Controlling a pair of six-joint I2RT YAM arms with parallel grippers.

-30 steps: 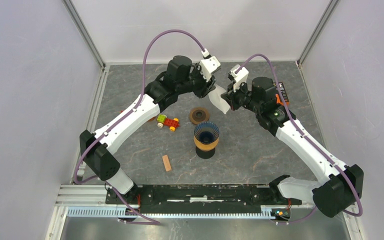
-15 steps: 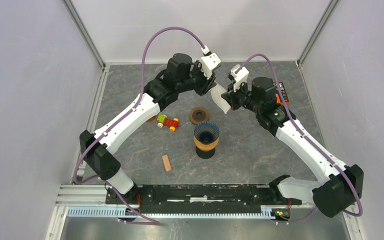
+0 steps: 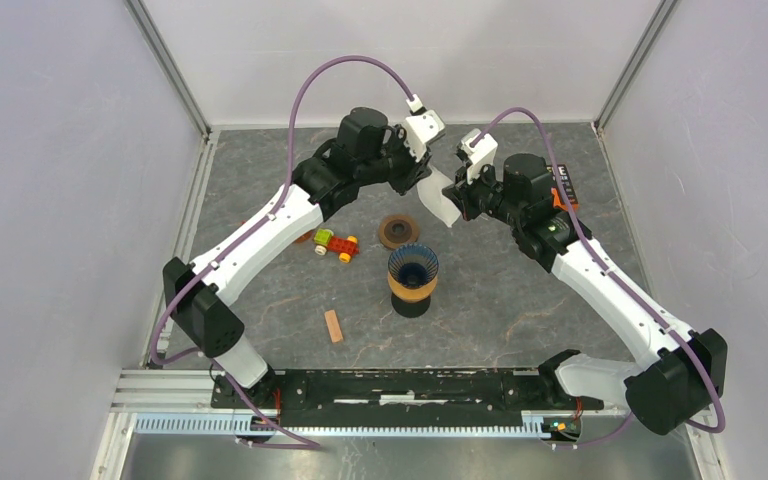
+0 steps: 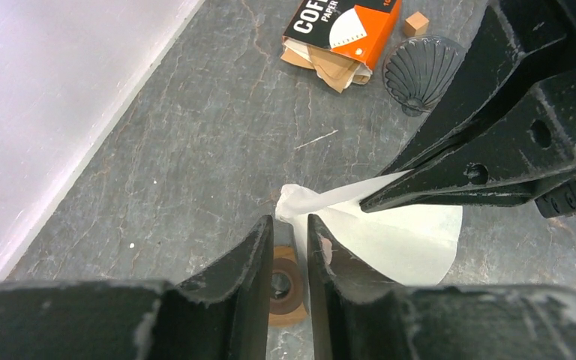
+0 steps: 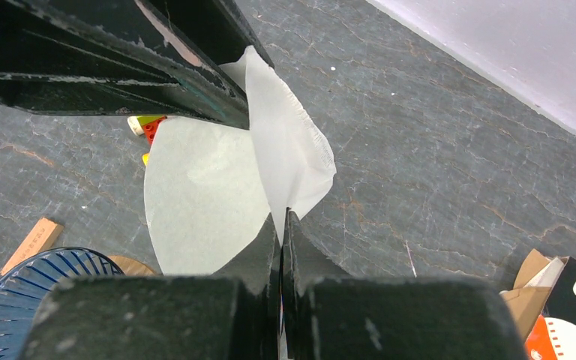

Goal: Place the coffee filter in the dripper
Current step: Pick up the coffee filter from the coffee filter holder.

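Above the far middle of the table (image 3: 520, 300), held clear of the surface: coffee filter (image 3: 441, 203), a white paper fan, mostly flat, one flap lifted away from the other. Looks almost weightless, thin and limp; likely to droop, crumple in a hard pinch, or tear along the crimped seam if tugged from two sides. Best taken at the rim or seam edge, one layer per claw, so as to spread the cone without crushing it. Pinched at one edge by the right gripper (image 5: 281, 225), fingers fully together on the paper. Met from the opposite side by the left gripper (image 4: 291, 225), narrow, a slit showing between the fingers, crumpled corner of the paper right at the tips; no firm hold visible there. Lower and nearer the arm bases, dripper (image 3: 413, 267), blue ribbed cone on a tan stand, mouth up, nothing in it. Farther out: brown disc (image 3: 397, 231) just beyond the dripper, toy car (image 3: 336, 243) to its left, wooden block (image 3: 333, 325) nearer, orange filter box (image 4: 341, 26) off to the far right
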